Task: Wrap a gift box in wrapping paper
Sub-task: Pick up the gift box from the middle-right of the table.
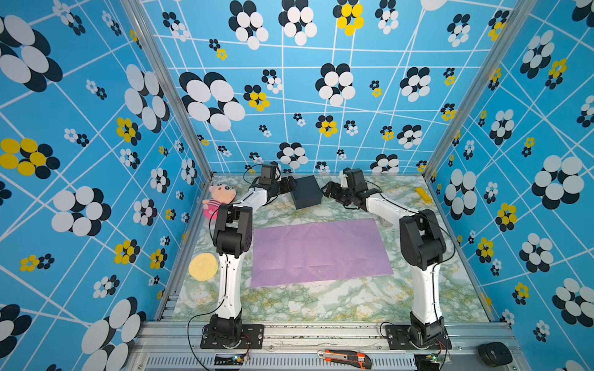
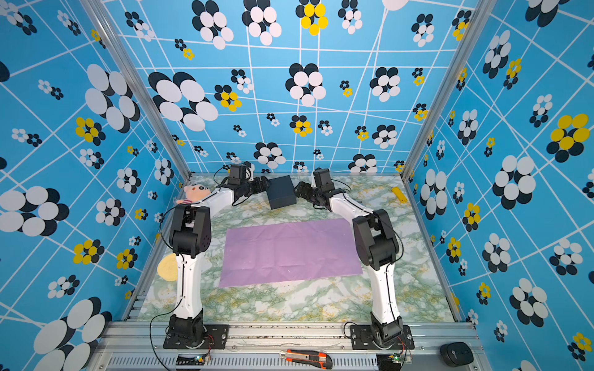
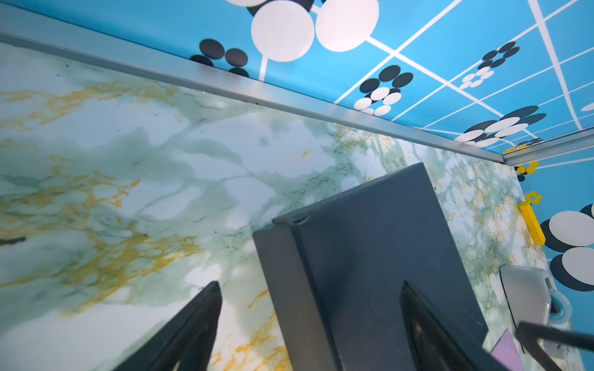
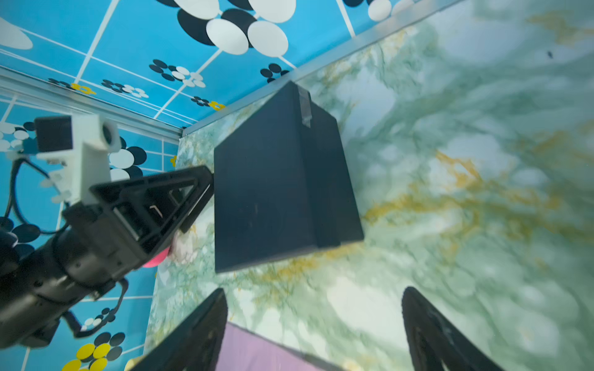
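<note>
A: From where do the top views look?
B: From high over the front rail (image 1: 321,331), down and forward on the whole bench (image 1: 321,302) up to the back wall (image 1: 305,96). Both top views share almost everything.
A: And the wrist views?
B: The left wrist view faces the gift box (image 3: 369,257) closely; the right wrist view faces it from the opposite side, a bit farther, and shows also the left hand (image 4: 197,202).
</note>
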Motion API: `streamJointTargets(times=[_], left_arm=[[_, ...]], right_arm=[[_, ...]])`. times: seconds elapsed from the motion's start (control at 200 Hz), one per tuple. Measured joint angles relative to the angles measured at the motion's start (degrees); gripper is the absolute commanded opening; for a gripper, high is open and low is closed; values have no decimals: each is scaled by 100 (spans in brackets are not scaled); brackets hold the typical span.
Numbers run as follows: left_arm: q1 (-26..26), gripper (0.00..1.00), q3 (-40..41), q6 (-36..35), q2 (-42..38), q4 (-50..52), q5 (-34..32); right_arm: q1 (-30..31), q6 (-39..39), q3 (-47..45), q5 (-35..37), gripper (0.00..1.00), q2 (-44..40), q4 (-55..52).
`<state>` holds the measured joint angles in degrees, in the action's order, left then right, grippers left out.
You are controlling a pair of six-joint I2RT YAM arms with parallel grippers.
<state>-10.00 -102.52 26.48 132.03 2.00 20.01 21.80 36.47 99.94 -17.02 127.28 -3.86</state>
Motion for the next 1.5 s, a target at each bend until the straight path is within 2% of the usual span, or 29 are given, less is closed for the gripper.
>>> streamJointTargets(times=[0.23, 0.465, 0.625, 0.985, 1.499], left_arm=[[0, 85, -111, 105, 219, -116, 94], [-7, 80, -190, 164, 363, -142, 258], [-83, 79, -214, 157, 363, -127, 358], [-282, 76, 66, 140, 293, -297, 599], [-527, 75, 997, 170, -293, -525, 636]], right_arm=[[-20, -116, 1532, -566, 81, 1220, -249], [-20, -44, 2247, -973, 72, 1812, -365], [9, -22, 2343, -1147, 68, 1878, -472], [61, 251, 625, -1222, 67, 986, 87], [210, 492, -570, -966, 66, 197, 343]])
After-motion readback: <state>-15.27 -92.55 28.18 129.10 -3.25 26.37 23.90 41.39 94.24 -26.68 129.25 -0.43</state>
